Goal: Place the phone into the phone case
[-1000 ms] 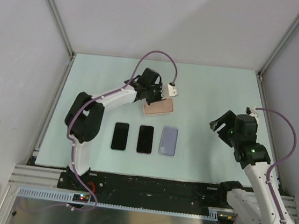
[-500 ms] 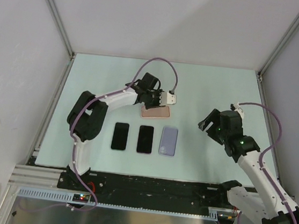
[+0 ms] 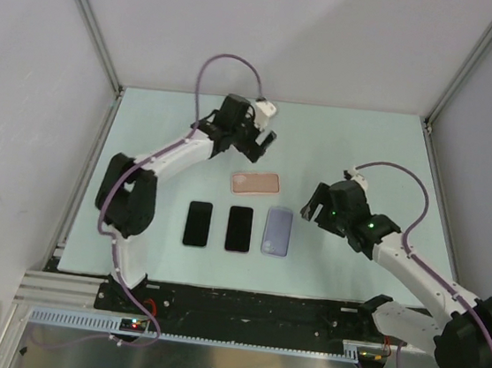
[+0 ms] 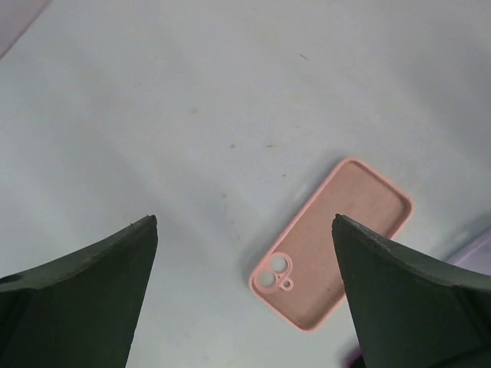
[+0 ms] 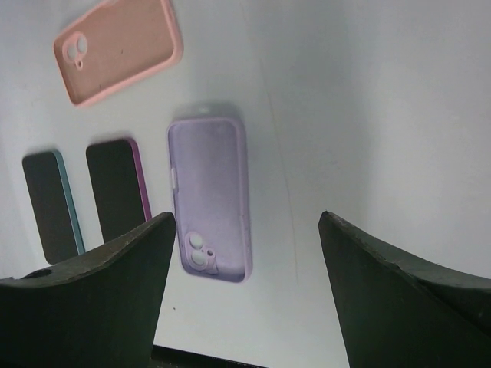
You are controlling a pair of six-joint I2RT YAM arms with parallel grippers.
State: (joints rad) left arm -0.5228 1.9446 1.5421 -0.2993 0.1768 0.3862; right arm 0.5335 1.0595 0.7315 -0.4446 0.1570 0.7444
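A pink phone case point(image 3: 255, 182) lies flat on the table, hollow side up and empty; it also shows in the left wrist view point(image 4: 334, 245). My left gripper point(image 3: 255, 142) hovers open behind it, with nothing between its fingers point(image 4: 242, 222). A purple phone case point(image 3: 277, 231) lies empty in a row with two dark phones: one with a magenta edge point(image 3: 239, 229) and one with a teal edge point(image 3: 197, 223). My right gripper point(image 3: 313, 205) stands open just right of the purple case point(image 5: 209, 195), holding nothing point(image 5: 247, 218).
The pale green table point(image 3: 365, 153) is closed in by grey walls and aluminium posts point(image 3: 91, 24). A black rail point(image 3: 241, 306) runs along the near edge by the arm bases. The left arm's purple cable point(image 3: 215, 65) loops above the back of the table.
My left gripper opened, let go of the pink case and drew back and up; the case now lies flat. My right arm swung left toward the purple case.
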